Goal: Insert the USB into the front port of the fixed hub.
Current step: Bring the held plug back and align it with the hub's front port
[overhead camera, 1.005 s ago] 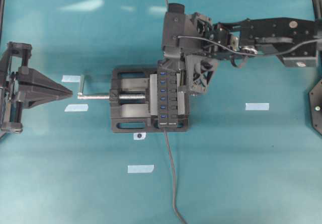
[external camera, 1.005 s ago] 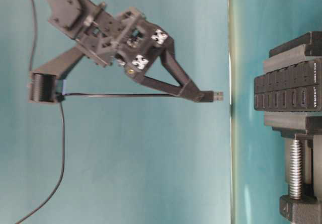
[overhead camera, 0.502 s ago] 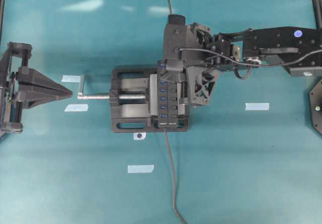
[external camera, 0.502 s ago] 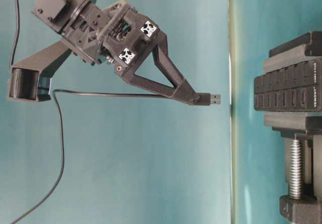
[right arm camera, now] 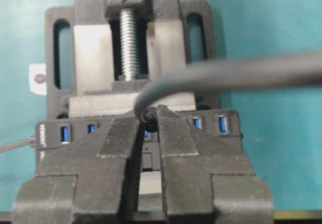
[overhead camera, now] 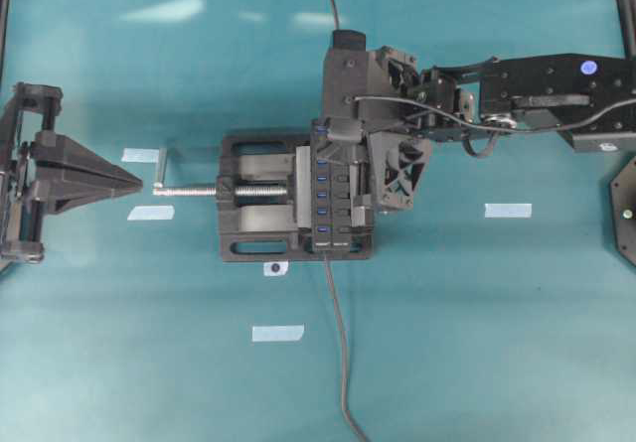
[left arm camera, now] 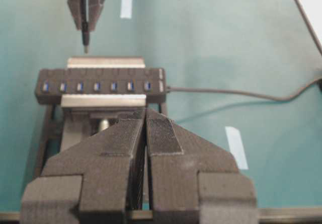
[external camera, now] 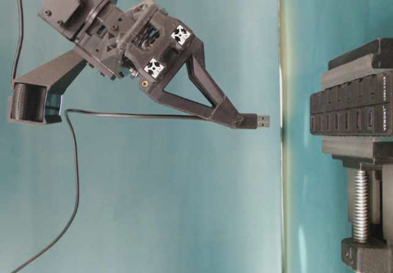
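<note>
One short shift sideways over the last second is bringing the right claw (external camera: 245,121), pinched tight on the USB (external camera: 262,121), nearer the hub's end port; now it is holding level, the metal plug still apart from the fixed hub (external camera: 350,112), a matte ribbed strip ahead. Left claw (left arm camera: 145,133), closed and empty, is idling.

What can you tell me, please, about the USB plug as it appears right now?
The USB is a small black plug with a silvery metal tip, on a long thin dark cable. The right gripper is shut on its black body, holding it in the air with the tip pointing at the hub, a gap between them. Nothing else touches it.
</note>
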`<action>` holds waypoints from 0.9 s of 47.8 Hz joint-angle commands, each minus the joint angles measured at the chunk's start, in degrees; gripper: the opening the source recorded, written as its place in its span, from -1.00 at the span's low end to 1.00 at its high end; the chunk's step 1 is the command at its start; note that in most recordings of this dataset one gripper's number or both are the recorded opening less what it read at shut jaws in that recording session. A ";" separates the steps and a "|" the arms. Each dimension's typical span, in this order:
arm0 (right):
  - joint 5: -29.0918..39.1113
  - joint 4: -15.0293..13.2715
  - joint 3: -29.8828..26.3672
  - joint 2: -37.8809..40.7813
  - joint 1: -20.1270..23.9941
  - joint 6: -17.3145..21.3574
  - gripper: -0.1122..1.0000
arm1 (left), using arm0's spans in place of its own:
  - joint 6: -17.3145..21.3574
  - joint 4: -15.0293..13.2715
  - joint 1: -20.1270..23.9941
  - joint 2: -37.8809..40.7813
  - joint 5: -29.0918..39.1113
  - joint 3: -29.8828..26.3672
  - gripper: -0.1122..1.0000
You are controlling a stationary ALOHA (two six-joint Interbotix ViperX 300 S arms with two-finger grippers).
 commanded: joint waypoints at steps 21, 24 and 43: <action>-3.60 0.18 1.41 -1.23 3.87 6.06 -0.65 | -0.09 0.09 0.00 0.18 -0.35 -0.88 -0.80; -3.69 0.18 1.58 -0.79 4.31 5.98 -0.65 | -0.09 0.09 -0.09 0.18 -0.35 -0.79 -0.80; -3.78 0.00 1.67 1.41 5.01 5.71 -0.65 | -0.09 0.09 0.00 0.09 -0.35 -0.79 -0.80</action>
